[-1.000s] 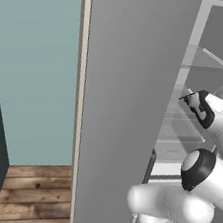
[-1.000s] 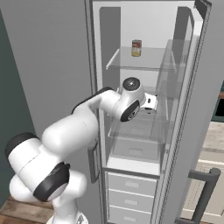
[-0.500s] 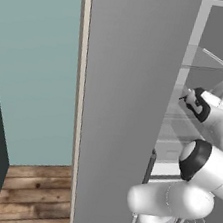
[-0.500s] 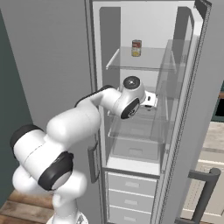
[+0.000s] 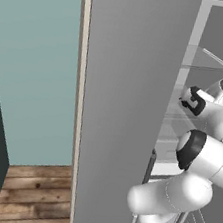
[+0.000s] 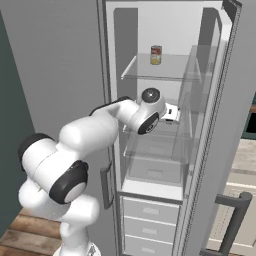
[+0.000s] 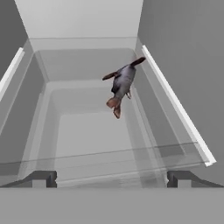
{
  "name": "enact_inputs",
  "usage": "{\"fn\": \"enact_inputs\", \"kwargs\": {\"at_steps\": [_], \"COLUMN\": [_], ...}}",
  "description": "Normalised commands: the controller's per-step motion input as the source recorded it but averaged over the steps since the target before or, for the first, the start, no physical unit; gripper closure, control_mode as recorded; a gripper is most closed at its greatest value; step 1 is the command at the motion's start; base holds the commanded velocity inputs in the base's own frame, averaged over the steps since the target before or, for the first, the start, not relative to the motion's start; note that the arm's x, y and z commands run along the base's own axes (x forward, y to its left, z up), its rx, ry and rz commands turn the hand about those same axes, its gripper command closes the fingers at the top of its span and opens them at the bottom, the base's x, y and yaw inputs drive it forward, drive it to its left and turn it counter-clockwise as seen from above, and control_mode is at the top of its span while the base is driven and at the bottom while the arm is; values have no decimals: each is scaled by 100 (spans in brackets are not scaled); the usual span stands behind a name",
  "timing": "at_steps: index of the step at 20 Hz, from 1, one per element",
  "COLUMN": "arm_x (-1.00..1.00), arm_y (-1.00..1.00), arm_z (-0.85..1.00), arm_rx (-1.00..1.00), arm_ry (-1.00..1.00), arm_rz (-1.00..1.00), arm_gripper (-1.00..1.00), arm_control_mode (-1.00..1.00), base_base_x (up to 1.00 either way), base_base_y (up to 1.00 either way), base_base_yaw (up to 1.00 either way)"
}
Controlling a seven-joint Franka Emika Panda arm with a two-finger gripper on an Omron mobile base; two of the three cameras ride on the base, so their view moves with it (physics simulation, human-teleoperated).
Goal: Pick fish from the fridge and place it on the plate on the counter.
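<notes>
Inside the open fridge (image 6: 150,30), I am steering the arm toward the middle glass shelf (image 7: 87,131), where the fish (image 7: 121,85) is lying. In the hand view the small dark grey fish is resting on the clear shelf toward the back and off to the right, close to the right wall, its thin tail pointing down toward the near edge. The pincer (image 7: 111,178) is standing wide apart and empty, its two dark tips framing the near edge of the shelf, well short of the fish.

From the right base view, I am watching the wrist reaching in between two shelves, with a can (image 6: 156,54) sitting on the shelf above.

To do this step well, I am judging that the hand needs to slide deeper and drift right until the fish sits midway between the tips, then turn so the jaws close across the slim body rather than along it. The body looks narrow and likely slippery, so a grip near its thickest part should hold better than one at the tail. I am also minding the glass above and the side wall during the approach. The plate and the desk are waiting for a later step.
</notes>
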Motion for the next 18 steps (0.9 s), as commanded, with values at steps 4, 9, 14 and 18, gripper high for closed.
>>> {"fn": "enact_inputs", "kwargs": {"at_steps": [4, 9, 14, 18], "arm_x": [34, 28, 16, 18], "arm_y": [0, 0, 0, 0], "arm_z": [-10, -10, 0, 0], "arm_rx": [0, 0, 0, 0], "arm_ry": [-3, -3, 0, 0], "arm_rz": [0, 0, 0, 0], "arm_gripper": [-100, -100, -100, -100], "arm_control_mode": [-100, -100, -100, -100], "base_base_x": [0, 0, 0, 0], "base_base_y": [0, 0, 0, 0], "base_base_yaw": [0, 0, 0, 0]}}
